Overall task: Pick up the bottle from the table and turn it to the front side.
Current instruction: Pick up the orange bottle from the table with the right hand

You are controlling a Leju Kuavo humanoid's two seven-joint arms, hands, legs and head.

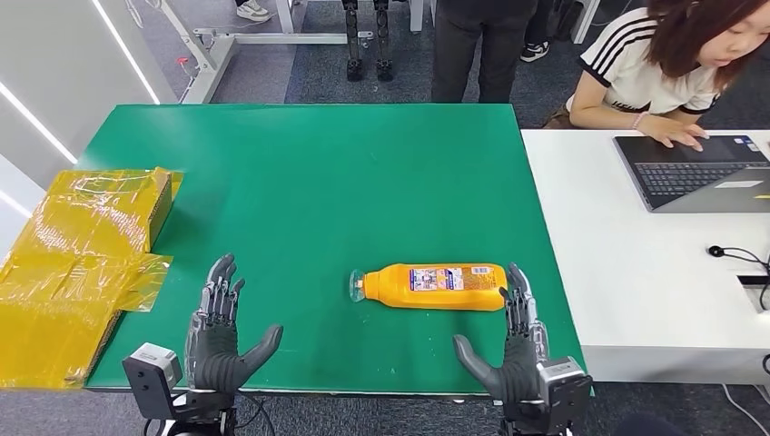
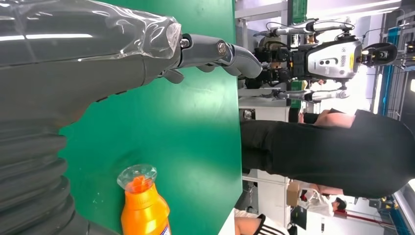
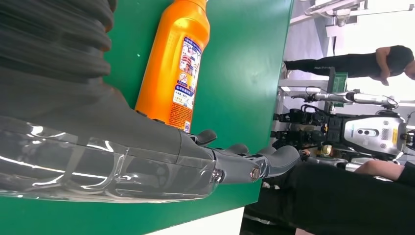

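Observation:
An orange bottle (image 1: 436,286) lies on its side on the green table (image 1: 318,182), clear cap pointing toward my left, a printed label facing up. In the left wrist view the bottle (image 2: 144,208) shows its cap end; the right wrist view has the bottle (image 3: 173,63) with its label. My right hand (image 1: 513,350) is open near the bottle's base end, whether its fingertips (image 1: 518,286) are touching it I cannot tell. My left hand (image 1: 221,331) hovers open over the table's near edge, well apart from the cap. In the wrist views, left hand (image 2: 98,54) and right hand (image 3: 147,156) hold nothing.
A yellow wrapped box (image 1: 82,263) sits at the table's left end. A white desk (image 1: 636,254) with a laptop (image 1: 699,173) adjoins on the right, where a seated person (image 1: 654,64) types. Another person (image 1: 481,45) stands behind the far edge.

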